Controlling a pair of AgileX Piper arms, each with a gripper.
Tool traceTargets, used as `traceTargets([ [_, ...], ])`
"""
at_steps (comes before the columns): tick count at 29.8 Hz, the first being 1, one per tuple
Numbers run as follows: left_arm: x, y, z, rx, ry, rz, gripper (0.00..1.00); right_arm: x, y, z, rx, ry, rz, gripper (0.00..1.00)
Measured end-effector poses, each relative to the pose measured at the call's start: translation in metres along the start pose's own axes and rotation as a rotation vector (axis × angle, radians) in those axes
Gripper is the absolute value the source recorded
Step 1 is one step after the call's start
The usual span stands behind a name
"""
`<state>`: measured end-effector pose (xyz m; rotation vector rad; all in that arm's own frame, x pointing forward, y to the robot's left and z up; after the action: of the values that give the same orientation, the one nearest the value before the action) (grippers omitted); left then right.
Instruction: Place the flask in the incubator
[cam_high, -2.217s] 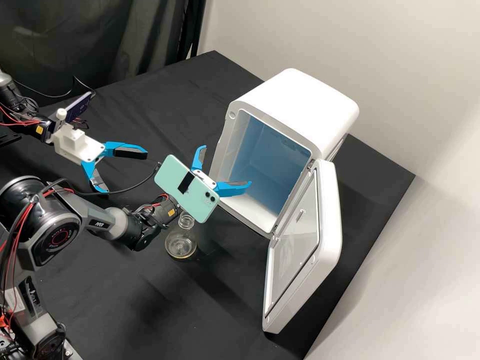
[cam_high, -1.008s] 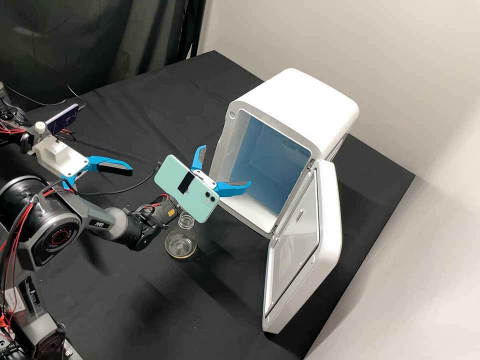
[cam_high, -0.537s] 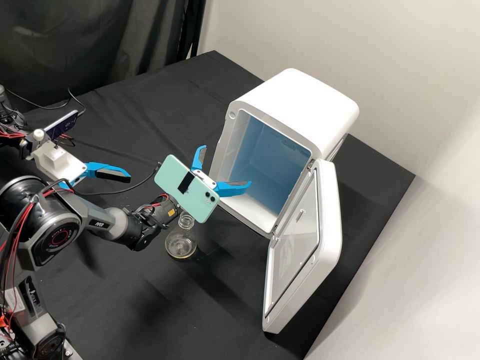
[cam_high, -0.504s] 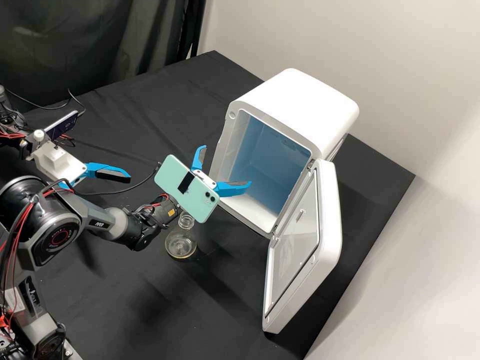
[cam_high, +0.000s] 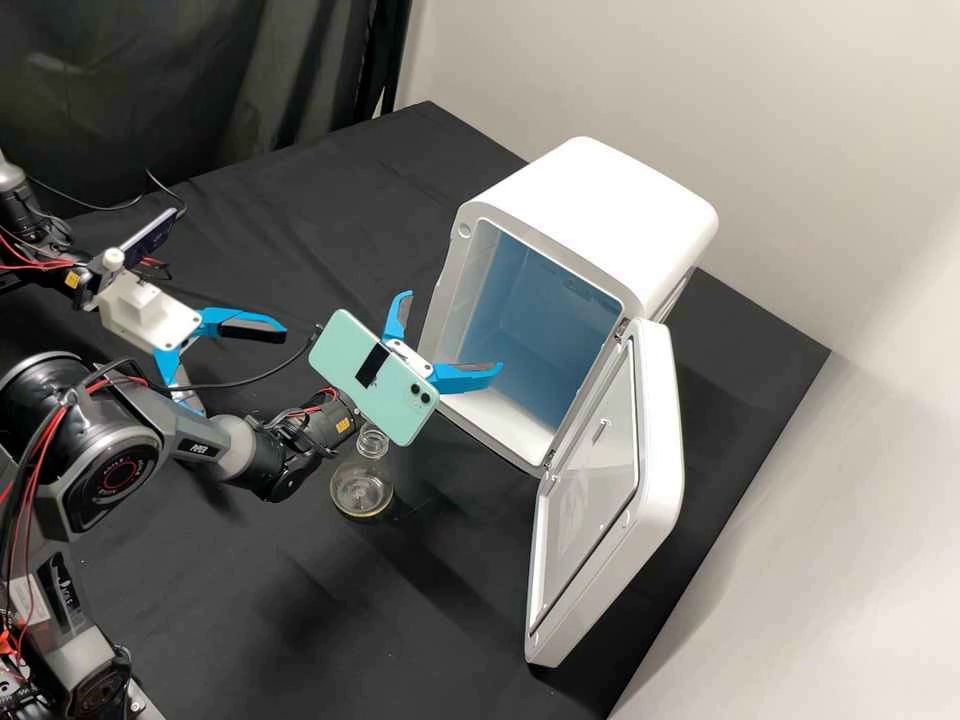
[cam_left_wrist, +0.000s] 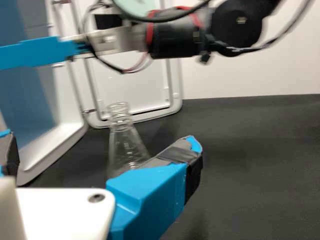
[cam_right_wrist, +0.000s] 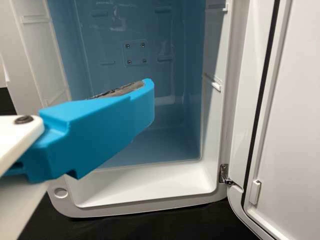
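Note:
A clear glass flask (cam_high: 362, 480) stands upright on the black bench, in front of the white incubator (cam_high: 600, 205). The incubator door (cam_high: 612, 480) hangs wide open, showing the blue inside (cam_right_wrist: 165, 75). My right gripper (cam_high: 438, 345) is open at the mouth of the incubator, above and beyond the flask, holding nothing. One of its blue fingers (cam_right_wrist: 100, 125) crosses the right wrist view. My left gripper (cam_high: 212, 347) is open farther left, well apart from the flask (cam_left_wrist: 122, 142), which stands ahead of its blue finger (cam_left_wrist: 167, 172).
A teal phone (cam_high: 372, 377) is mounted on the right wrist, right above the flask. A black cable (cam_high: 255, 372) runs across the bench between the arms. The open door (cam_right_wrist: 295, 125) stands to the right of the incubator opening. Bare bench lies in front of the flask.
The left gripper drew back to the left, then came a little up and right again toward the flask. The right arm, flask and incubator have not moved.

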<state>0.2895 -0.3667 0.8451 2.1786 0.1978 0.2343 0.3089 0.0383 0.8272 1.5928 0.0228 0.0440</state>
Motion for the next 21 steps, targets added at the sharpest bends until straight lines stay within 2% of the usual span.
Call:
traceTargets([
  [6, 0.002, 0.0019, -0.011, -0.003, 0.035, 0.009, 1.00, 0.000, 0.000, 0.000, 0.000, 0.000, 0.000, 1.00],
  [14, 0.004, 0.0009, -0.020, -0.005, 0.063, 0.006, 1.00, 0.000, 0.000, 0.000, 0.000, 0.000, 0.000, 1.00],
  [21, 0.004, 0.0011, -0.021, -0.007, 0.067, 0.007, 1.00, 0.000, 0.000, 0.000, 0.000, 0.000, 0.000, 1.00],
])
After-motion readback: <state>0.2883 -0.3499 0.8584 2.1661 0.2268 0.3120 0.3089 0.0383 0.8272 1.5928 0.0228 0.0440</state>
